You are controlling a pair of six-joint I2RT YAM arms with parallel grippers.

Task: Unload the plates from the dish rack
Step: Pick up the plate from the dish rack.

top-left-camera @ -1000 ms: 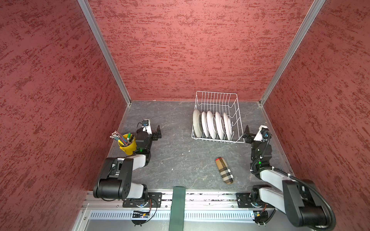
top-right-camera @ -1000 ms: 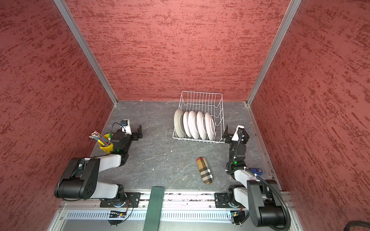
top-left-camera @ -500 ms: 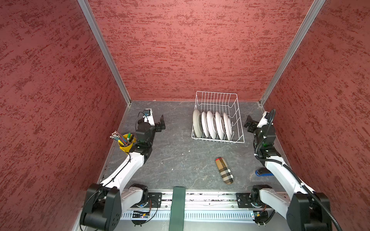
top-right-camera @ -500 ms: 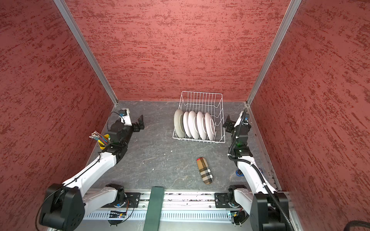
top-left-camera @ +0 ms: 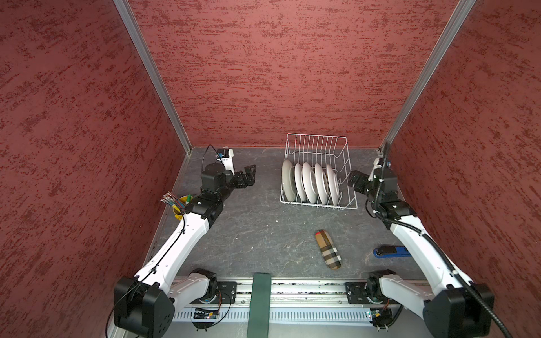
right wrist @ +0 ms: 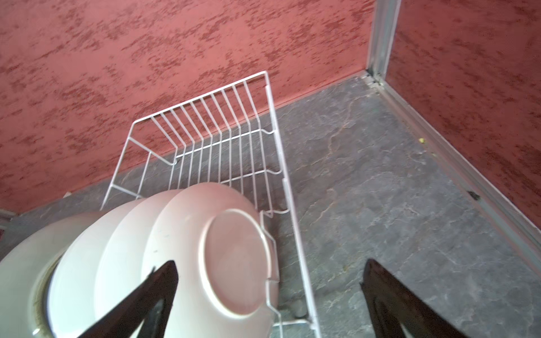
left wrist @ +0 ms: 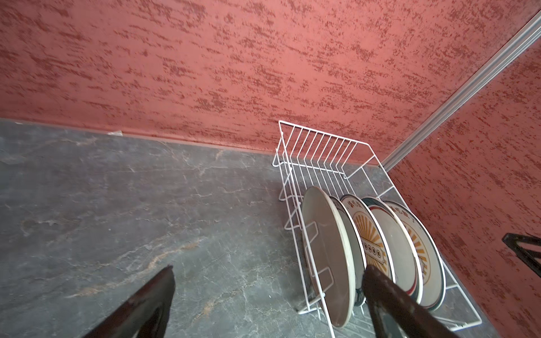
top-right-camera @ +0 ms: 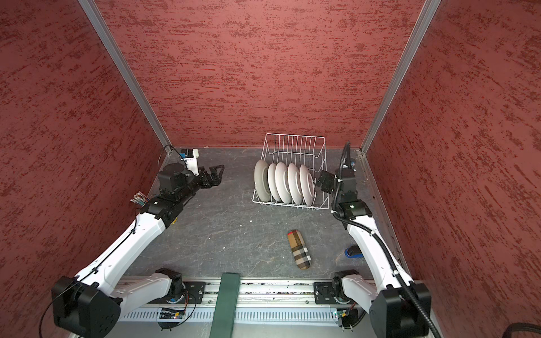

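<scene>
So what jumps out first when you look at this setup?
Five plates stand on edge in a white wire dish rack at the back of the grey table. The left gripper and right gripper, both open and empty, flank it. A plaid case lies nearer the front.

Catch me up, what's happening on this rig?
Two arms are set to unload a dish rack. All five plates stand upright in it; none is out yet. The left gripper hangs open over the table, off to one side of the rack and apart from it. The right gripper is open too, close beside the rack's other side. Neither holds anything.
</scene>
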